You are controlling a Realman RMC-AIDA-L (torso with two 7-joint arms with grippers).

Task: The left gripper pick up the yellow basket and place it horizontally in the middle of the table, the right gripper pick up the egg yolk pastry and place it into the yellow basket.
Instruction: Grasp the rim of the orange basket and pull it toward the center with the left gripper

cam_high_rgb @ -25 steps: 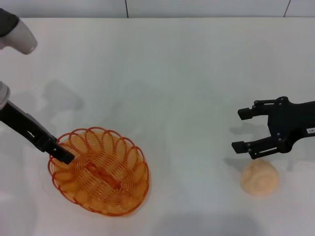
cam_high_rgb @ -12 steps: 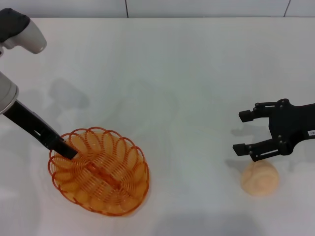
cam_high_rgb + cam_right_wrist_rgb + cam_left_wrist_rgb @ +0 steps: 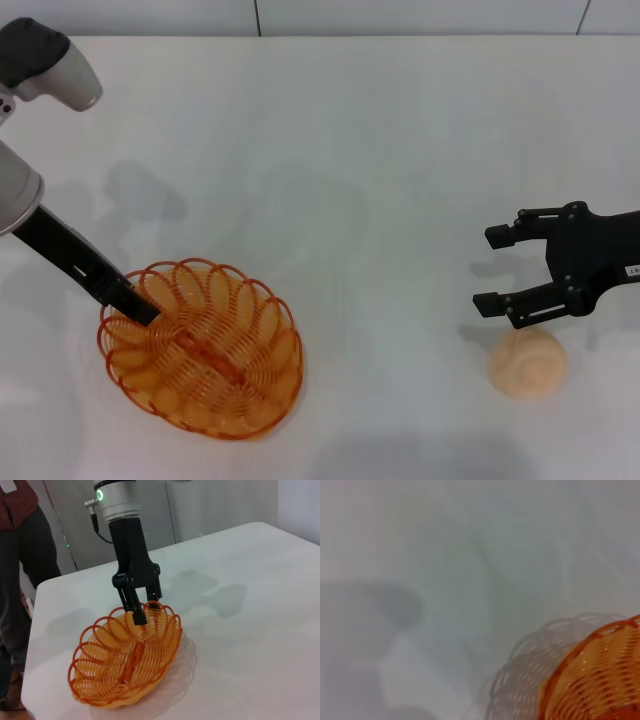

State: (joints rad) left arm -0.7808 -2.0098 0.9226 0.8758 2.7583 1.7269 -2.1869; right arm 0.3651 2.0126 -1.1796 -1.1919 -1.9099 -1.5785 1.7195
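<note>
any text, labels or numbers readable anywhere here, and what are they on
Nothing can be read.
Small white label on the wrist of the right gripper, at the head view's right edge: cut off and too small to read.
The left gripper, yellow basket, egg yolk pastry and table: no text visible.

Orange-yellow wire basket (image 3: 200,348) with looped scalloped rim and spiral base, pale peach-cream pastry (image 3: 527,364) with faint swirl, plain white table (image 3: 340,150), black left gripper (image 3: 141,610) under green ring light (image 3: 99,494), black right gripper (image 3: 503,270)
</note>
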